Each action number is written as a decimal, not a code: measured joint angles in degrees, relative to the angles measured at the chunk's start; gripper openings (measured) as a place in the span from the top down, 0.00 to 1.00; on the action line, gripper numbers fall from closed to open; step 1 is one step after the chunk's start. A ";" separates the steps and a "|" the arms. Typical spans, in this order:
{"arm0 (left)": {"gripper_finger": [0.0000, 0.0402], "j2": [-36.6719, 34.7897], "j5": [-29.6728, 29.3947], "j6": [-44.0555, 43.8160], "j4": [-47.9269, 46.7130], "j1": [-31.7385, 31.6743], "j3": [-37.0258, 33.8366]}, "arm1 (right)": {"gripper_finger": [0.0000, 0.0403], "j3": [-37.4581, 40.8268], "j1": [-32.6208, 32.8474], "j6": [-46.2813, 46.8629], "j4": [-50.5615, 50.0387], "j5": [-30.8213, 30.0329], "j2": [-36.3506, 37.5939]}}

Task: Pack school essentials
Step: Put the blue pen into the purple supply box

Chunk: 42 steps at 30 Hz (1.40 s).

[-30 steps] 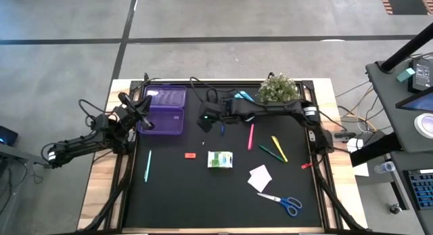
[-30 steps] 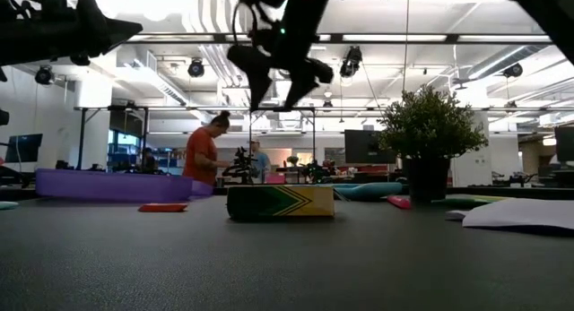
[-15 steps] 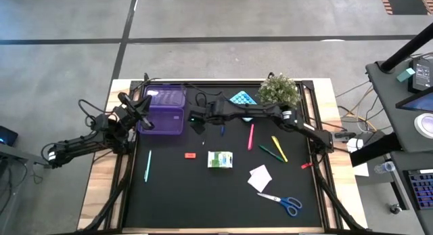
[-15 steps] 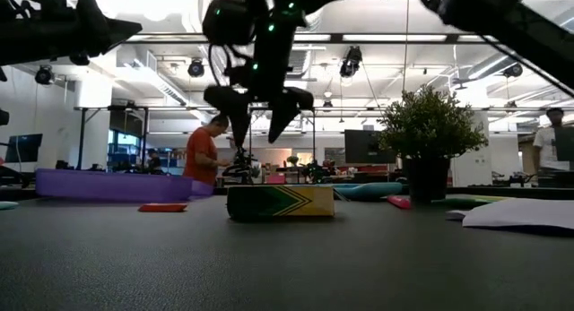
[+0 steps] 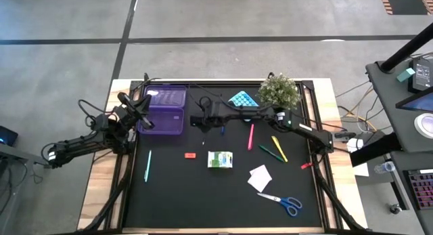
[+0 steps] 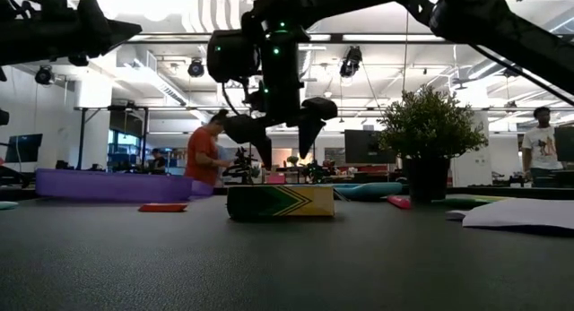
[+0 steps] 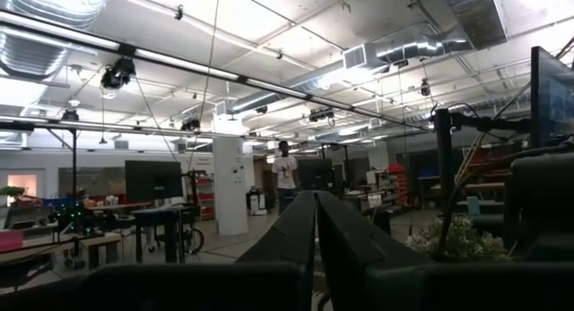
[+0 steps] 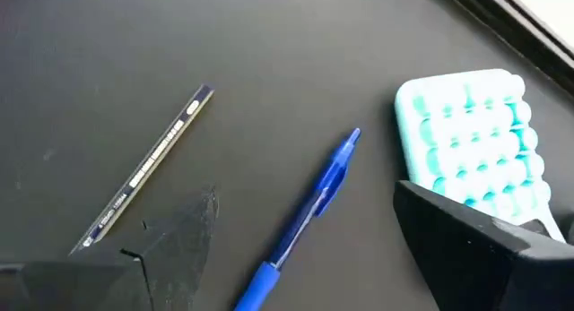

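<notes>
Two arms show in the high view. The left gripper (image 5: pixel 143 120) sits at the purple case (image 5: pixel 164 110), its fingers too small to read. The right gripper (image 5: pixel 196 120) reaches across to just beside the case, over a blue pen (image 5: pixel 222 129). On the mat lie a teal pen (image 5: pixel 147 165), red eraser (image 5: pixel 190 154), green-white pack (image 5: pixel 220 159), pink pen (image 5: pixel 251 136), yellow pen (image 5: pixel 279 148), green pen (image 5: pixel 268 152), paper square (image 5: pixel 260 177) and scissors (image 5: pixel 281 202), all apart from both grippers. A plant (image 5: pixel 278 90) stands at the far edge.

Low view: the right gripper (image 6: pixel 280 132) hangs above the pack (image 6: pixel 281 203), fingers spread and empty. Print on the pack cannot be read. The eraser (image 6: pixel 162 207) lies beside the case (image 6: pixel 112 185).

Left wrist view: the fingers (image 7: pixel 296 239) meet with only a thin line between them, holding nothing; only the room beyond shows.

Right wrist view: the fingers (image 8: pixel 484 235) stand wide apart, empty, over the blue pen (image 8: pixel 307 212). A black pen (image 8: pixel 148 165) carries pale lettering, unreadable. A teal bumpy block (image 8: pixel 475 132) is partly hidden by one finger.
</notes>
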<state>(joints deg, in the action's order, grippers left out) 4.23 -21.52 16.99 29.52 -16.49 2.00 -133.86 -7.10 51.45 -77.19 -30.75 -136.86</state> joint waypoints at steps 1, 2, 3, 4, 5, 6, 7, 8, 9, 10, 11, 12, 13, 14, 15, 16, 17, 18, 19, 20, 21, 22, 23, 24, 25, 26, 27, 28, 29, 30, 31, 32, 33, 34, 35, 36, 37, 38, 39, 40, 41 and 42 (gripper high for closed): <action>1.00 -0.01 0.00 0.01 0.02 0.00 0.00 | 0.19 0.40 0.10 0.18 -0.18 -1.07 0.06; 1.00 0.00 0.00 0.00 0.01 0.00 0.00 | 0.19 0.92 0.27 0.59 -0.53 -2.07 0.19; 1.00 0.00 0.00 0.00 -0.01 0.00 0.00 | 0.19 1.50 0.31 1.10 -0.80 -2.48 0.48; 1.00 0.00 0.01 0.00 -0.01 0.00 0.00 | 0.19 2.15 0.31 1.27 -0.67 -2.41 0.94; 1.00 0.00 0.00 0.00 -0.01 0.02 0.00 | 0.19 3.07 0.33 1.32 -0.27 -2.36 1.52; 1.00 0.00 0.00 -0.02 -0.03 0.00 0.00 | 0.19 4.09 0.35 1.57 0.08 -2.30 2.16; 1.00 0.00 0.02 -0.02 -0.03 0.02 0.00 | 0.19 5.27 0.35 1.98 0.38 -2.14 2.72; 1.00 0.00 0.00 -0.01 -0.05 0.04 0.00 | 0.19 6.47 0.35 2.54 0.74 -1.81 2.95; 1.00 -0.01 0.00 -0.02 -0.03 0.02 0.00 | 0.19 7.61 0.35 2.96 1.24 -1.09 3.31; 1.00 0.00 0.00 -0.02 -0.04 0.04 0.00 | 0.19 8.88 0.36 3.38 1.76 -0.42 3.45; 1.00 -0.02 0.00 -0.02 -0.07 0.02 0.00 | 0.19 10.23 0.52 3.88 2.60 -0.28 3.45; 1.00 -0.01 0.01 -0.02 -0.06 0.03 0.00 | 0.19 11.46 0.57 4.10 4.00 -0.06 3.64; 1.00 -0.01 0.02 -0.02 -0.09 0.02 0.00 | 0.19 12.92 0.61 4.07 6.09 0.82 4.15; 1.00 -0.02 0.00 -0.02 -0.09 0.02 0.00 | 0.19 14.25 0.69 3.92 8.18 1.69 4.69; 1.00 -0.02 0.00 -0.04 -0.07 0.02 0.00 | 0.19 15.70 0.73 3.63 10.19 2.49 5.63; 1.00 -0.02 0.02 -0.02 -0.11 0.02 0.00 | 0.19 17.30 0.75 3.62 12.16 2.92 6.65; 1.00 -0.02 0.00 -0.04 -0.10 0.02 0.00 | 0.19 18.95 0.79 3.64 14.12 3.01 7.64; 1.00 -0.02 0.01 -0.04 -0.07 0.02 0.00 | 0.19 20.66 0.79 3.66 16.08 3.22 8.73; 1.00 -0.02 0.01 -0.04 -0.10 0.02 0.00 | 0.19 22.63 0.77 3.92 18.00 3.23 9.97; 1.00 -0.02 0.00 -0.04 -0.08 0.02 0.00 | 0.19 25.02 0.73 4.08 20.23 2.92 11.41; 1.00 -0.02 0.01 -0.04 -0.05 0.02 0.00 | 0.19 27.40 0.73 4.14 22.57 2.54 12.97; 1.00 -0.02 0.01 -0.04 -0.08 0.02 0.00 | 0.19 29.95 0.73 4.46 25.32 2.45 14.83; 1.00 -0.02 0.01 -0.04 -0.09 0.02 0.00 | 0.19 32.99 0.70 4.61 28.63 2.44 16.93; 1.00 -0.02 0.02 -0.04 -0.05 0.02 0.00 | 0.19 35.86 0.70 4.92 31.86 2.41 18.90; 1.00 -0.02 0.02 -0.04 -0.07 0.02 0.00 | 0.19 38.74 0.70 5.61 35.24 2.41 20.83; 1.00 -0.02 0.01 -0.04 -0.07 0.02 0.00 | 0.19 41.50 0.70 6.52 38.34 2.44 22.40; 1.00 -0.02 0.01 -0.04 -0.05 0.02 0.00 | 0.19 43.79 0.70 7.84 40.34 2.46 23.67; 1.00 -0.02 0.02 -0.04 -0.04 0.02 0.00 | 0.19 46.06 0.70 9.02 41.75 2.37 24.58; 1.00 -0.02 0.02 -0.04 -0.04 0.02 0.00 | 0.19 47.93 0.70 9.96 42.57 2.25 25.23; 1.00 -0.02 0.02 -0.04 -0.03 0.02 0.00 | 0.19 49.34 0.70 10.86 42.94 2.29 25.75; 1.00 -0.02 0.02 -0.04 -0.03 0.02 0.00 | 0.19 50.45 0.70 11.84 43.21 2.28 25.98; 1.00 -0.02 0.02 -0.07 -0.03 0.02 0.00 | 0.19 51.07 0.76 12.26 43.35 2.27 26.13; 1.00 -0.02 0.02 -0.07 -0.03 0.02 0.00 | 0.19 51.44 0.84 12.58 43.55 2.23 26.20; 1.00 -0.02 0.02 -0.07 -0.03 0.01 0.00 | 0.19 51.62 0.94 12.91 43.66 2.23 26.26; 1.00 -0.02 0.02 -0.07 0.01 0.00 0.00 | 0.19 51.67 1.12 13.06 43.84 2.15 25.89; 1.00 -0.02 0.02 -0.07 0.00 0.00 0.00 | 0.19 51.67 1.23 12.93 44.34 2.10 25.56; 1.00 -0.02 0.02 -0.07 -0.02 0.00 0.00 | 0.19 51.67 1.34 12.49 44.80 2.19 25.15; 1.00 -0.02 0.02 -0.07 0.00 0.00 0.00 | 0.19 51.69 1.38 12.13 45.30 2.17 24.46; 1.00 -0.02 0.00 -0.08 0.02 -0.02 0.00 | 0.19 51.71 1.38 11.79 46.07 2.24 23.96; 1.00 -0.02 0.04 -0.07 -0.01 0.00 0.00 | 0.19 51.71 1.38 11.56 46.72 2.28 23.44; 1.00 -0.02 0.02 -0.09 0.00 0.00 0.00 | 0.19 51.71 1.37 11.33 46.93 2.25 23.07; 1.00 -0.02 0.02 -0.07 0.06 0.00 0.00 | 0.19 51.71 1.22 10.98 46.98 2.22 22.69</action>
<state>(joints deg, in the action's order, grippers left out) 4.21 -21.50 16.93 29.58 -16.49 2.00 -82.15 -5.88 62.42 -30.21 -28.53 -114.17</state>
